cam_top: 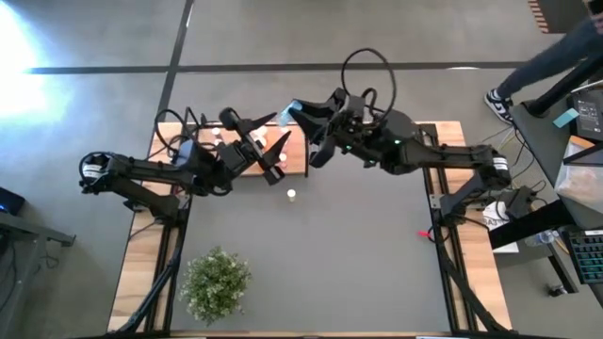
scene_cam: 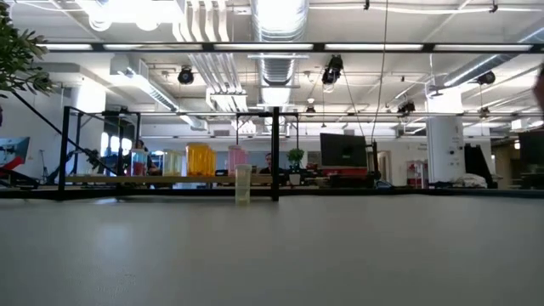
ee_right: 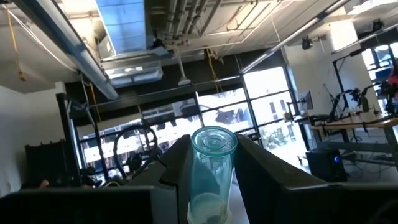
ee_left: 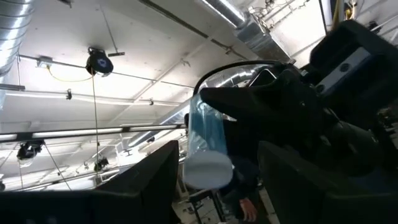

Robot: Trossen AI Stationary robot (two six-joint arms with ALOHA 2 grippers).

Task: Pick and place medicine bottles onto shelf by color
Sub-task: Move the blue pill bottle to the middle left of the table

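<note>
My right gripper [cam_top: 300,113] is raised above the far edge of the light-wood shelf [cam_top: 298,151] and is shut on a pale blue, white-capped medicine bottle [cam_top: 286,115]. My left gripper [cam_top: 268,155] hovers over the shelf, tipped upward, open, with nothing between its fingers. In its wrist view the blue bottle [ee_left: 205,134] shows farther off, in the other gripper. Orange, pink and pale bottles [scene_cam: 201,159] stand upright on the shelf [scene_cam: 170,178]. One small pale bottle [cam_top: 291,195] stands on its base on the dark table, just in front of the shelf. My right gripper pinches the blue bottle's round body [ee_right: 211,168] between its two fingers, which lie along the bottle. The bottle's white cap [ee_right: 214,140] points away from the wrist and its flat base [ee_right: 208,208] lies back between the fingers. It is lifted clear of shelf and table, tilted.
A green bushy plant [cam_top: 217,281] stands at the table's near left. Black upright rods [scene_cam: 274,153] frame the shelf. A person [cam_top: 556,61] stands beyond the far right corner, next to a desk with equipment [cam_top: 584,160]. The dark tabletop [cam_top: 358,254] stretches toward the near edge.
</note>
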